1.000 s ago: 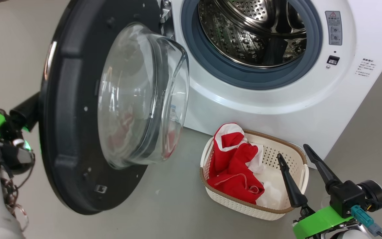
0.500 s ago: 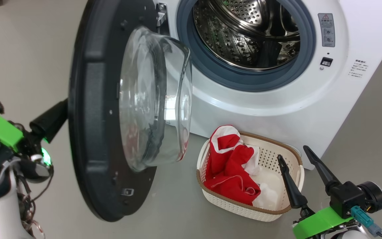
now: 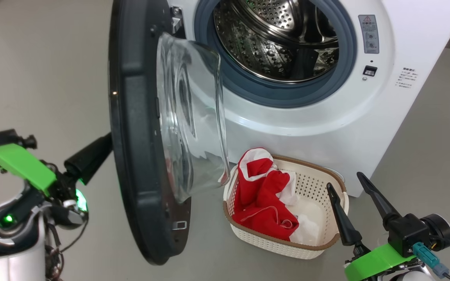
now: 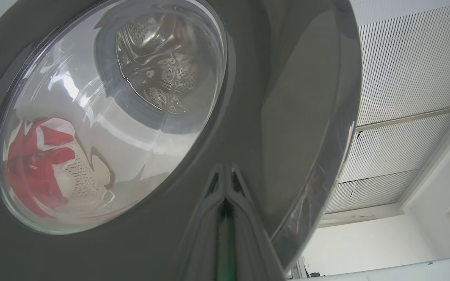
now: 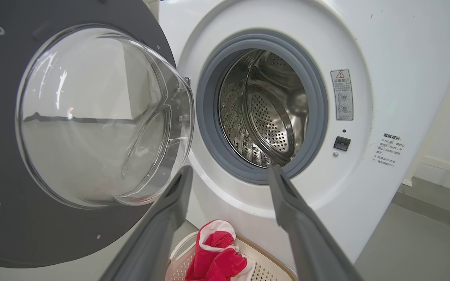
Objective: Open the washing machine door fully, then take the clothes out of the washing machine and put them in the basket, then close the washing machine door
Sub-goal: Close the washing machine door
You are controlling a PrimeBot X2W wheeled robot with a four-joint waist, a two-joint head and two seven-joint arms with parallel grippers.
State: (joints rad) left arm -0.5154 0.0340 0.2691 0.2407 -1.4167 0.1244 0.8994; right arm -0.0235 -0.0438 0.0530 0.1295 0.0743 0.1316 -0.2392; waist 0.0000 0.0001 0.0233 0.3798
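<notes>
Grey floor (image 3: 33, 78) under our white washing machine (image 3: 307, 128), washing machine door (image 3: 131, 136) standing ajar, our left gripper (image 4: 225, 175) clenched, tips against its glossy outer face, right gripper (image 3: 344, 180) spread, empty, near basket (image 3: 318, 183) holding red clothes (image 3: 264, 195)

Laundry area: washing machine (image 3: 385, 128), basket (image 3: 266, 242)

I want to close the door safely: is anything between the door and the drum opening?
Nothing visible does. The opening is empty, and the clothes lie in the basket on the floor, lower than the opening, beside the door.
</notes>
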